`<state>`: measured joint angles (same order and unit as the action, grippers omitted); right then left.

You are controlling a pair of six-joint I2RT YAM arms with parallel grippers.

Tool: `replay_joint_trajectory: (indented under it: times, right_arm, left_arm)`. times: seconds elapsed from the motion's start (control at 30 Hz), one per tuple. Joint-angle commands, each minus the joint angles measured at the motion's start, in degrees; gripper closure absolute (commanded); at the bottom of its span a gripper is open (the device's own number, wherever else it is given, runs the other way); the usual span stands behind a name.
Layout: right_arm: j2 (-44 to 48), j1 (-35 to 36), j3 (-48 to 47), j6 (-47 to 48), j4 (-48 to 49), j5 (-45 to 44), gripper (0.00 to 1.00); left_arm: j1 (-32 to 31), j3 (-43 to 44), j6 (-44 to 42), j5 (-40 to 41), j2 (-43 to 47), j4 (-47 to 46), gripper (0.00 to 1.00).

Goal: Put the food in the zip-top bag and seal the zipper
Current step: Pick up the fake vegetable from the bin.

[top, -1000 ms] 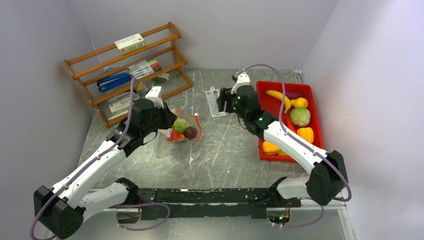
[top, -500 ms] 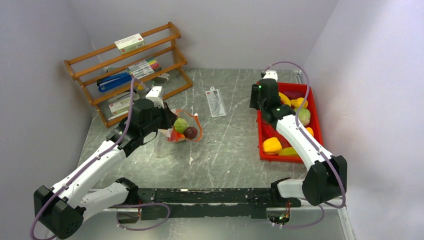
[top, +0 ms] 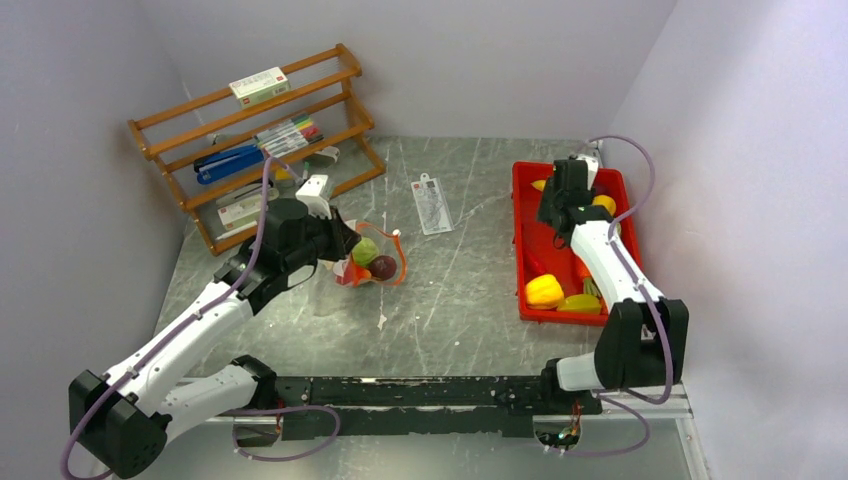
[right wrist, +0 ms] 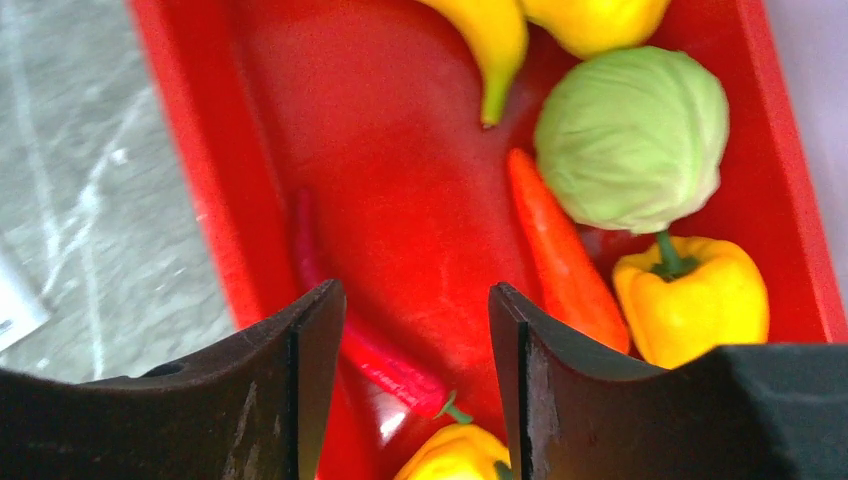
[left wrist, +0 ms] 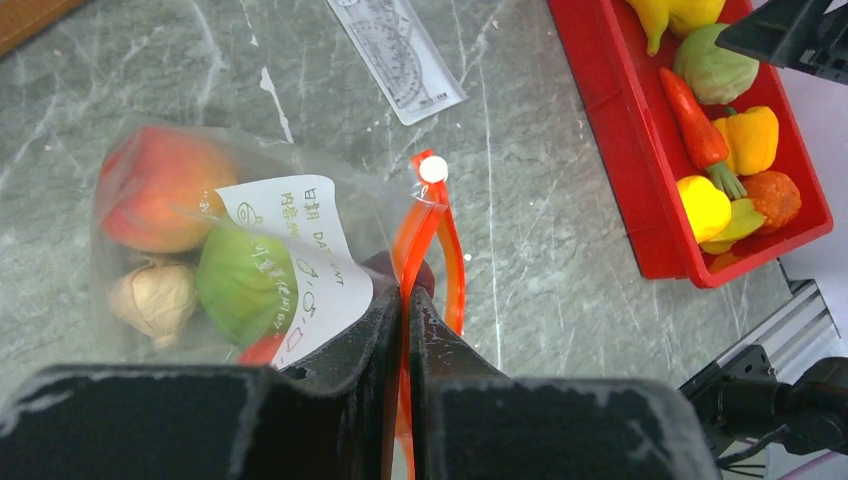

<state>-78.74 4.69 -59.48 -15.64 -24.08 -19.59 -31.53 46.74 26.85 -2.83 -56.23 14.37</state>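
Note:
The clear zip-top bag (top: 366, 262) lies at mid-left and holds a peach ball (left wrist: 160, 190), a green ball (left wrist: 240, 285), a beige piece and a dark purple ball (top: 382, 265). My left gripper (left wrist: 405, 296) is shut on the bag's red-orange zipper (left wrist: 428, 225), below its white slider (left wrist: 433, 168). My right gripper (right wrist: 415, 310) is open and empty above the red tray (top: 527, 235). A red chili (right wrist: 385, 365) lies below, between its fingers. Also in the tray are a banana (right wrist: 490, 40), a green ball (right wrist: 630, 135), an orange carrot (right wrist: 560, 260) and a yellow pepper (right wrist: 695, 300).
A wooden rack (top: 250, 140) with markers and boxes stands at the back left. A flat white printed packet (top: 433, 205) lies on the table between the bag and the tray. Grey walls close in the left, back and right sides.
My right arm has swung right, from beside the white packet to above the red tray. My left gripper has stayed on the zipper and the bag has barely moved.

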Motion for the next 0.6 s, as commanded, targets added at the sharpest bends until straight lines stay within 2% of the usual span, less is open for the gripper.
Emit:
replay_joint_trajectory:
  times: [0.0,0.2,0.37,0.5,0.57]
  right_arm:
    - [-3.0,-3.1,0.3,-2.8,1.2,-5.2,0.43]
    - [-4.5,-5.0,1.0,-2.0,4.4,-11.4,0.38]
    - [-5.7,-5.9,1.7,-5.1,3.4,-9.6,0.38]
    - [-6.1,-6.1,7.8,-2.6,9.8,-7.8,0.4]
    - [-6.9,-6.3,7.6,-2.5,9.8,-2.3,0.4]
  left_arm:
    - [0.4,-2.4,1.1,-3.9,0.7,-4.6,0.93]
    - [0.3,-0.8,0.6,-5.4,-0.6,-3.1,0.93]
    - [0.4,-1.7,1.0,-5.1,0.9,-4.0,0.93]
    - [0.4,-1.5,0.8,-5.0,1.2,-3.9,0.93]
    - [0.4,-1.5,0.8,-5.4,1.1,-4.0,0.93]
